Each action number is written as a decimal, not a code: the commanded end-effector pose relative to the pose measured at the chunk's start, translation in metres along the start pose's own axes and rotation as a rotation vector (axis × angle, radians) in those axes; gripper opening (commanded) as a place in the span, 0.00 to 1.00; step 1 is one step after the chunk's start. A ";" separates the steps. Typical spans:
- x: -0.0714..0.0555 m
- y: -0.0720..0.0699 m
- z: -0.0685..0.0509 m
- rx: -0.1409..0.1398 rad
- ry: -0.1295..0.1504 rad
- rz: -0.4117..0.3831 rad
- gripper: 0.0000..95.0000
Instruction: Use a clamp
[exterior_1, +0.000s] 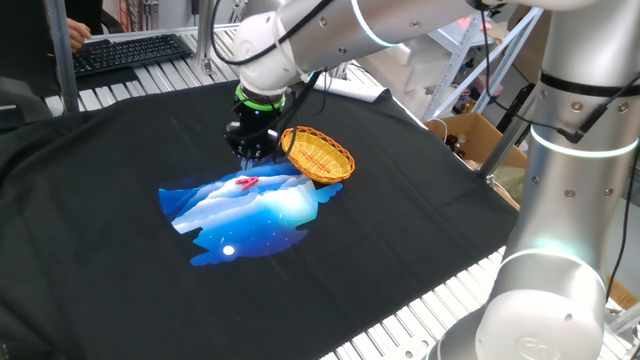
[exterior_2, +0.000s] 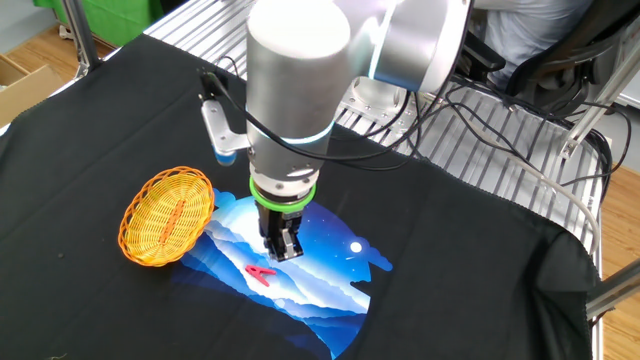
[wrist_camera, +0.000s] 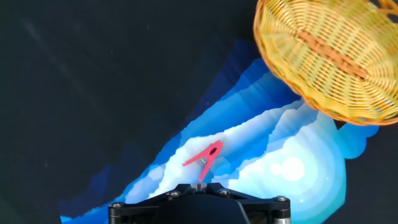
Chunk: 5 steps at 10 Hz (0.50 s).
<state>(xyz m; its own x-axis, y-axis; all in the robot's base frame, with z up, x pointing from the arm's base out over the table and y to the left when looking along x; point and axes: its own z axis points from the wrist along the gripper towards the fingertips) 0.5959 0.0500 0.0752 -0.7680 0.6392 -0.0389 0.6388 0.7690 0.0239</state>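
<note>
Clamp (exterior_1: 246, 183), one small red-pink peg, lies flat on one blue-and-white printed cloth (exterior_1: 260, 215) beside one woven yellow basket (exterior_1: 318, 155); from the other side, the black gripper (exterior_2: 284, 249) hangs just above it, jaws pressed together; the hand view shows its wire spring.

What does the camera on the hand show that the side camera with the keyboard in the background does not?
Only the hand view shows the red clamp close up, its two legs spread and a metal spring between them, lying free just ahead of the gripper's black body; its closed jaws can be seen there.

Unlike the hand view, the side view shows the silver arm, the keyboard, a cardboard box and the gripper pointing down beside the clamp.

Both show the woven yellow basket, the blue picture on the black cloth and the clamp on it.
</note>
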 end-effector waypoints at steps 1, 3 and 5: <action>-0.001 0.003 0.003 0.004 -0.004 0.019 0.00; -0.001 0.007 0.009 0.006 -0.008 0.048 0.00; -0.001 0.010 0.013 0.006 -0.008 0.075 0.20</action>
<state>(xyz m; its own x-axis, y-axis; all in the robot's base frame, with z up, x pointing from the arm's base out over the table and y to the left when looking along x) 0.6040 0.0577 0.0628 -0.7169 0.6958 -0.0445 0.6956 0.7181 0.0213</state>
